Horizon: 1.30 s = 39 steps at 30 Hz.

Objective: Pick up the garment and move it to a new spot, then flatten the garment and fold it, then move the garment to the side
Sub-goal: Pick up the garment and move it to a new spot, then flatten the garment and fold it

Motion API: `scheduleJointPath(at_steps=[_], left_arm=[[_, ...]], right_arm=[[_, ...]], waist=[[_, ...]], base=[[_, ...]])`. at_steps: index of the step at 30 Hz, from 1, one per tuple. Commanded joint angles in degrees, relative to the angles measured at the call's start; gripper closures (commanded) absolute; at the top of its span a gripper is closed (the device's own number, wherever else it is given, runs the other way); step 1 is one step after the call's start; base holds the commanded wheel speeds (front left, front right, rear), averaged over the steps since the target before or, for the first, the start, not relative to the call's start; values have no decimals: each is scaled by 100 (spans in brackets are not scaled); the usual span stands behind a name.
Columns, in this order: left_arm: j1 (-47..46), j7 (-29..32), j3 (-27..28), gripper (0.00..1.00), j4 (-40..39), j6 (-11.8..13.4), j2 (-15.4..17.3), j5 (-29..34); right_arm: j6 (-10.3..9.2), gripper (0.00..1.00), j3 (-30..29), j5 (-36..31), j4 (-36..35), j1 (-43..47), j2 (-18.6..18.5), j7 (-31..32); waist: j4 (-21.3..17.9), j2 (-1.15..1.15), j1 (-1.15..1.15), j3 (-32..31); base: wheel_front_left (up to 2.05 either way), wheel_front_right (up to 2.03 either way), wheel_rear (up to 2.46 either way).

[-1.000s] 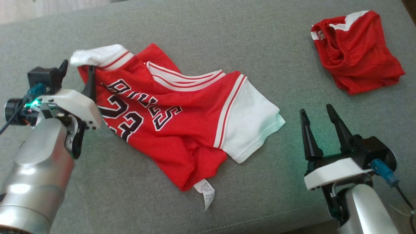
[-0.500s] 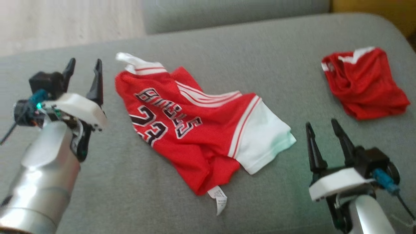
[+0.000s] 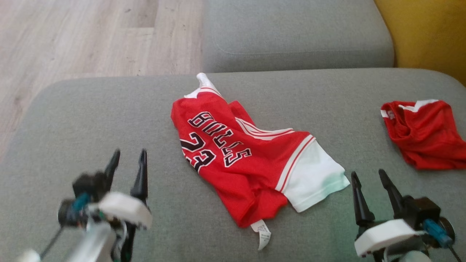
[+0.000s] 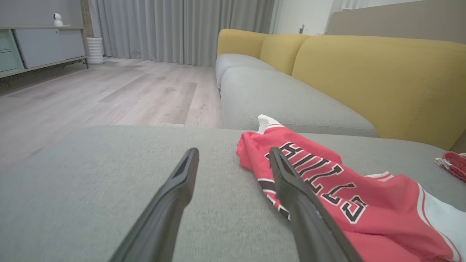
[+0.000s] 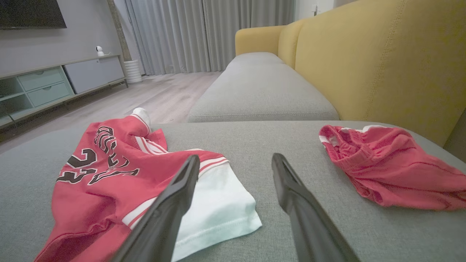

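The red jersey [image 3: 240,163] lies crumpled near the middle of the grey sofa seat [image 3: 91,120], with its lettering and number facing up. Its white end [image 3: 313,182] spreads toward the robot's right, and a white label [image 3: 263,234] sticks out at the near hem. One white corner stands up at the far end.

The left gripper [image 3: 130,152] hovers low over bare seat just left of the jersey. Its fingers point away from the robot, spread wide and holding nothing. In its wrist view one finger overlaps the jersey's edge, and whether it touches the cloth cannot be told.

The right gripper [image 3: 368,173] sits just right of the white end, fingers spread and empty, clear of the cloth.

Red shorts [image 3: 426,134] lie bunched farther right on the seat, well apart from the jersey.
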Motion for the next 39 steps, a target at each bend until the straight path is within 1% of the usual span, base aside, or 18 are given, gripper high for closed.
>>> scheduleJointPath(at_steps=[1,5,10,15,19,33,35,39], left_arm=[[19,-71,298,0,-398,152,114,17],[788,-75,396,0,-1035,455,103,100],[1492,-76,524,0,-1660,693,64,200],[1916,-77,692,0,-2145,910,-11,321],[2070,-77,712,0,-2318,975,2,404],[2154,-76,730,0,-2436,991,9,389],[2159,-66,709,0,-2449,998,12,397],[2128,-35,666,0,-2473,1001,30,424]], right_arm=[[20,0,77,52,-160,-74,-28,-68],[20,0,70,94,-136,29,-28,-88],[20,0,49,181,-76,121,-28,-142],[20,0,77,260,27,135,-28,-220],[20,0,123,281,137,98,-28,-263],[20,0,113,209,380,70,-28,-271],[20,0,38,199,429,59,-28,-239],[20,0,-393,-146,532,-111,-28,-177]], waist=[[59,0,2,-47],[93,0,2,-84],[110,0,2,-120],[86,0,2,-115],[80,0,2,-113],[146,0,2,-167],[198,0,2,-181],[400,0,2,-172]], base=[[0,0,0],[0,0,0],[0,0,0],[0,0,0],[0,0,0],[0,0,0],[0,0,0],[0,0,0]])
